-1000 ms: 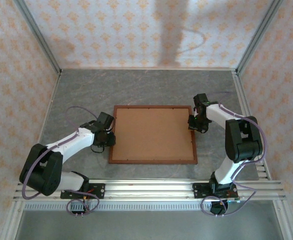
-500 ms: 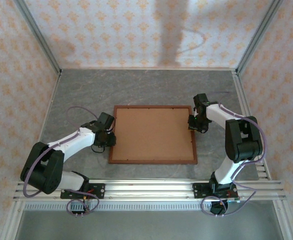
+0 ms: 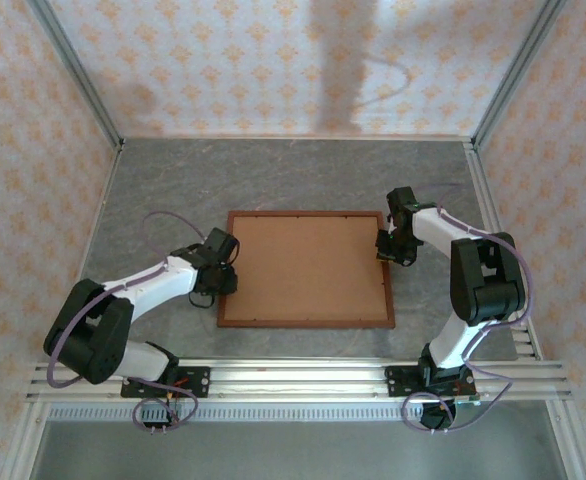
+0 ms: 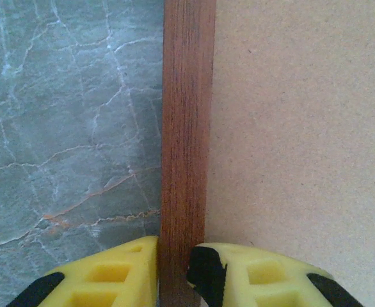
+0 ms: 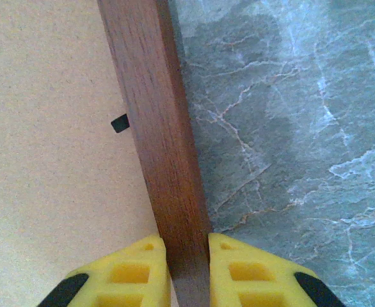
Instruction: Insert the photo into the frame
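Pale wallpaper with an orange diamond motif and aluminium corner posts close in a grey-green, marble-veined tabletop. At about eight o'clock of the thin reddish-brown wooden rectangular frame, the left gripper straddles the left rail with its yellow pads part open. The frame lies flat mid-table, back up, with a plain brown fibreboard panel filling it. At about two o'clock the right gripper is clamped on the right rail, near a small black tab.
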You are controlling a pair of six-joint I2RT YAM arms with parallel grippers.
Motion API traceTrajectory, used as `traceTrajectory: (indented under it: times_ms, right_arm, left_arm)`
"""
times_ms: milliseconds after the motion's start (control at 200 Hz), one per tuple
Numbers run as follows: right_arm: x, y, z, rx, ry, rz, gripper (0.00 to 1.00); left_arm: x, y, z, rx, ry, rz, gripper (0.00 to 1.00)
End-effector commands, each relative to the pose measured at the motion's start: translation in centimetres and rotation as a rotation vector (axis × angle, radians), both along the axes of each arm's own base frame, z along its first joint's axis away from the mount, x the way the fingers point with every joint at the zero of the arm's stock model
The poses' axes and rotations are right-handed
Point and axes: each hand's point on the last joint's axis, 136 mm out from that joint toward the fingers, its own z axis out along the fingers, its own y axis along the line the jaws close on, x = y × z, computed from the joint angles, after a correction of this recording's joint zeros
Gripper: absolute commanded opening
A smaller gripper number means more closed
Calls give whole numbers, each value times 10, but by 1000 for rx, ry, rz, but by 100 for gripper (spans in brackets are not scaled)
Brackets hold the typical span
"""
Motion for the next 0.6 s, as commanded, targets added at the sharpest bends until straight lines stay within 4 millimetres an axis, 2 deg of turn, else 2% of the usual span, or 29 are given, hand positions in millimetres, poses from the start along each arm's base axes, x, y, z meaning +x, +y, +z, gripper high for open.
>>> traceTrajectory:
  times_ms: [0,596]
  right_arm:
    - [13,3,0,11,-31,-9,18]
    - [11,3,-3,13,-26,-7,18]
  left_arm:
    - [-22,-12,-29,-17,95,-33,29]
    - [-28,-21,-34,8,98,-71,30]
